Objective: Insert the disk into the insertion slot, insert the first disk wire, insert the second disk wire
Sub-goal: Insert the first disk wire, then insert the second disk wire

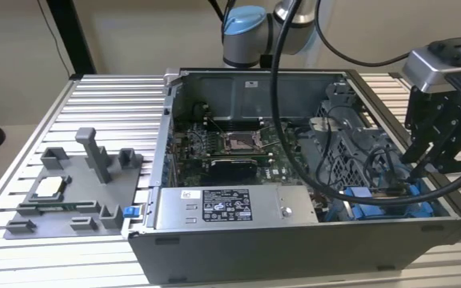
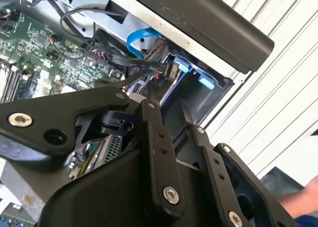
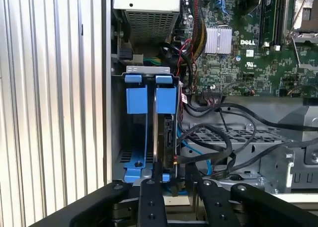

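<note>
The disk (image 3: 165, 131) stands edge-on inside the insertion slot (image 3: 115, 132), its blue carrier tabs (image 3: 150, 95) at the bay's mouth. In the exterior view the blue carrier (image 1: 379, 200) lies in the case's near corner on that view's right. A black flat wire (image 2: 130, 62) ends in a connector (image 2: 168, 69) against the disk's end, and a blue wire (image 2: 140, 39) curves beside it. My gripper (image 3: 179, 187) hovers just over the disk's edge, open, with nothing clearly between its fingers. It also shows above the bay in the exterior view (image 1: 417, 174).
The open computer case (image 1: 295, 246) lies on a slatted aluminium table (image 1: 102, 114). A grey power-supply box (image 1: 226, 207) sits next to the bay, the motherboard (image 1: 230, 147) behind it. Loose black cables (image 3: 233, 132) cross a perforated cage. A grey fixture (image 1: 78, 192) stands on the exterior view's left.
</note>
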Robot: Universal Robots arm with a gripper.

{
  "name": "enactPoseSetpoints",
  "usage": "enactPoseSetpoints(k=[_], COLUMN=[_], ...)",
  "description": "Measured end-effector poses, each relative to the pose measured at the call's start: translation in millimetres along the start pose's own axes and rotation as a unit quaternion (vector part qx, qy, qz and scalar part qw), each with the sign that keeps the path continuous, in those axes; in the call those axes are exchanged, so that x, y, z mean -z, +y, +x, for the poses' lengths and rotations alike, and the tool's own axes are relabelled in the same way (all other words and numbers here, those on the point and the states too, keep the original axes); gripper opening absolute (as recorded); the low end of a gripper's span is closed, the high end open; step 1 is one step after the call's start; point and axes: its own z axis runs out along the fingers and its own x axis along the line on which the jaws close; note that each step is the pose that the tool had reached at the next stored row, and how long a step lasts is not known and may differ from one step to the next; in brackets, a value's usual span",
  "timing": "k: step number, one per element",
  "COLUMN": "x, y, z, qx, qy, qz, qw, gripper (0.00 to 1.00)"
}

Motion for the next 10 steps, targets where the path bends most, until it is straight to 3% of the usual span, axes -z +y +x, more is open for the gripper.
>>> enactPoseSetpoints(k=[2, 10], x=[-0.2, -0.7], y=[-2.1, -17.6], z=[0.2, 2.0], qx=[0.0, -0.003], qy=[-0.0001, -0.0008], qz=[-0.0057, -0.0382], qw=[1.0, 0.9993], gripper=[1.0, 1.0])
